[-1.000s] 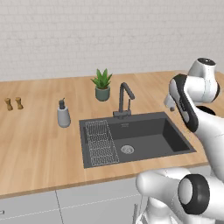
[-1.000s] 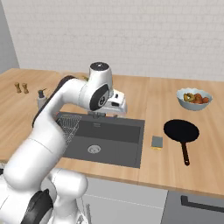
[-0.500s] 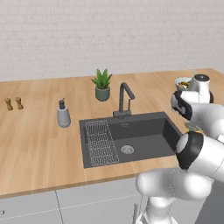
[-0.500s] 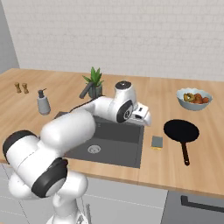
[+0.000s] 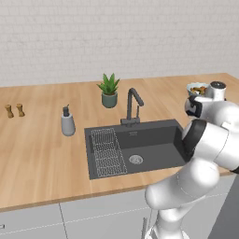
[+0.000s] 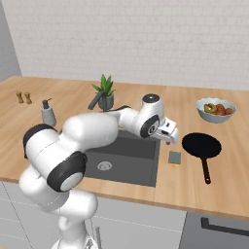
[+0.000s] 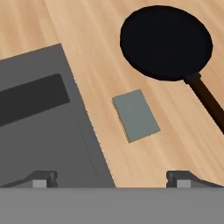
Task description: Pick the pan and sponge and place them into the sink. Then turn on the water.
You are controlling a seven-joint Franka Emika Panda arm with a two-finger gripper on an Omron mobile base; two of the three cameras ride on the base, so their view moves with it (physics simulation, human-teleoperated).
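Pan: round, matte black, shallow (image 7: 166, 41), with 1 long thin dark brown handle; lies flat on the counter beside the sink's right rim, apart from it, handle pointing toward the counter's front edge in the right base view (image 6: 201, 145).
Sponge: small flat rectangle (image 7: 135, 116), grey-green top face over a yellow body showing at its edges; lies on the counter between the sink's rim and the pan, touching neither.
Sink: dark grey rectangular recessed basin (image 5: 154, 140), smooth walls, round steel drain, wire grid rack in its left part.
Counter: light wood grain (image 6: 214, 187), smooth.
Gripper: (image 7: 111, 177) hangs above the sink's right rim, near the sponge; 2 dark fingertips spread wide, nothing between them.
Fruit bowl: grey, rounded (image 6: 216, 109), on the counter behind the pan.
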